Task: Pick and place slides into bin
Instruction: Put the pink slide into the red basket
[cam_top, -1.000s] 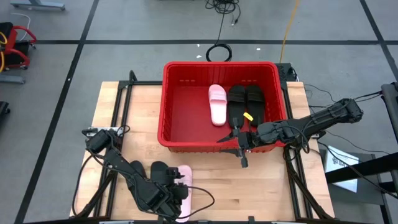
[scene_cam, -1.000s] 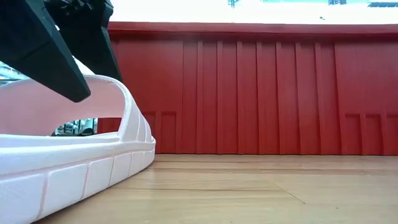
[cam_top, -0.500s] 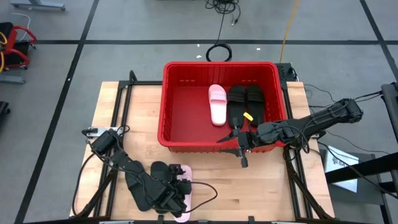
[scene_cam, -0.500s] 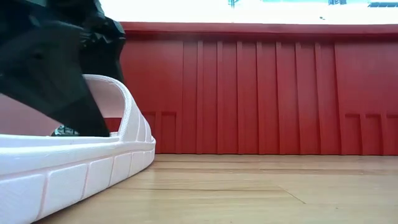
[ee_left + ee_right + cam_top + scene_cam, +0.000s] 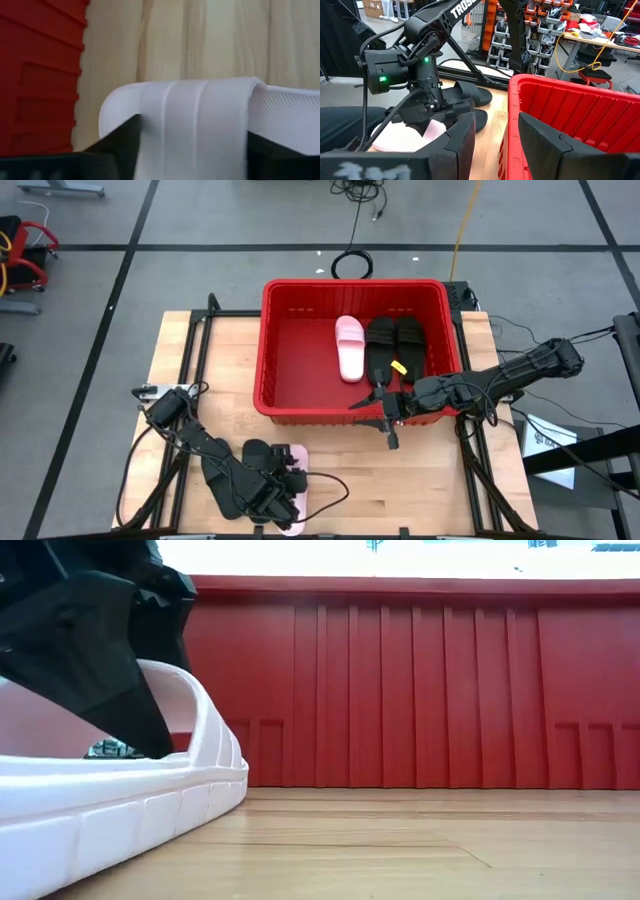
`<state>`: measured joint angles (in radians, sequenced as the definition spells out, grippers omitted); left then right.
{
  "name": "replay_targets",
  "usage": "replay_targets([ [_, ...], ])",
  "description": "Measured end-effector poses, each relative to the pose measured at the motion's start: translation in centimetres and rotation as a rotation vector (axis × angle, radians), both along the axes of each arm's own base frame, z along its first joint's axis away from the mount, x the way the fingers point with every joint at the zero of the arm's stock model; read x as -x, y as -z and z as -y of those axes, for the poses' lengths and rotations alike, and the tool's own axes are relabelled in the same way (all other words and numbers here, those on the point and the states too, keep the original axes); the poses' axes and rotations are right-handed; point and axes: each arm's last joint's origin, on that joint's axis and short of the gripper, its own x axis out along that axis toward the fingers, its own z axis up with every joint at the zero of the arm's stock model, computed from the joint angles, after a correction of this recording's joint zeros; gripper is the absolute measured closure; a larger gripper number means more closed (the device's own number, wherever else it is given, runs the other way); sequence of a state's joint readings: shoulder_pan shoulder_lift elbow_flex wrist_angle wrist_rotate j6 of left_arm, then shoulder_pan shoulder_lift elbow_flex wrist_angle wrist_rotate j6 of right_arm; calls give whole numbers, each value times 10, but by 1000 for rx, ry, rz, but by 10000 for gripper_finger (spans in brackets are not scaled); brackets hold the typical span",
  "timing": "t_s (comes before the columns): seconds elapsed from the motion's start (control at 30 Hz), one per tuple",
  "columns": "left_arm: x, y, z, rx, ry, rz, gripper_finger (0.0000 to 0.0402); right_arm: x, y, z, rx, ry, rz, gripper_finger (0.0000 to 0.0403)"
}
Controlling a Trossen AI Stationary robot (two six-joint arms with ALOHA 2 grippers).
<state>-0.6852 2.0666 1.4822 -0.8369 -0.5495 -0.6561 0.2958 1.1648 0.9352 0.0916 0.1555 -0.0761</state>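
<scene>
At the desk's near edge the left gripper point(image 5: 288, 492) straddles the strap of one pale pink slide point(image 5: 296, 480), fingers either side, grip uncertain. One black slide point(image 5: 255, 452) lies beside it, partly hidden. The right gripper point(image 5: 385, 418) hangs half-open at the bin point(image 5: 262, 345), holding one pink point(image 5: 350, 347) and two black slides point(image 5: 394, 345).

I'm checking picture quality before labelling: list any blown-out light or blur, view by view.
Low view: the strip above the red bin is blown out to white, and the pale pink slide up close looks soft. Left wrist view: the slide's strap fills the frame, blurred. Right wrist view: the right gripper is soft in the foreground. High view: evenly lit, no glare.
</scene>
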Motion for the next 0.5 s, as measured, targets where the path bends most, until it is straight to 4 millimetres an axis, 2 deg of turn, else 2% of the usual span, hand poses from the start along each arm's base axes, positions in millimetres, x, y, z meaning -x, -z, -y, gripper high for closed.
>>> replay_targets([
  [0.23, -1, 0, -1, 16, 1, -15, 317, 0, 0, 0, 0, 0, 0, 261],
  [0.37, -1, 0, -1, 18, 2, -15, 361, 0, 0, 0, 0, 0, 0, 261],
  [0.5, -1, 0, -1, 16, 6, -17, 384, 0, 0, 0, 0, 0, 0, 261],
])
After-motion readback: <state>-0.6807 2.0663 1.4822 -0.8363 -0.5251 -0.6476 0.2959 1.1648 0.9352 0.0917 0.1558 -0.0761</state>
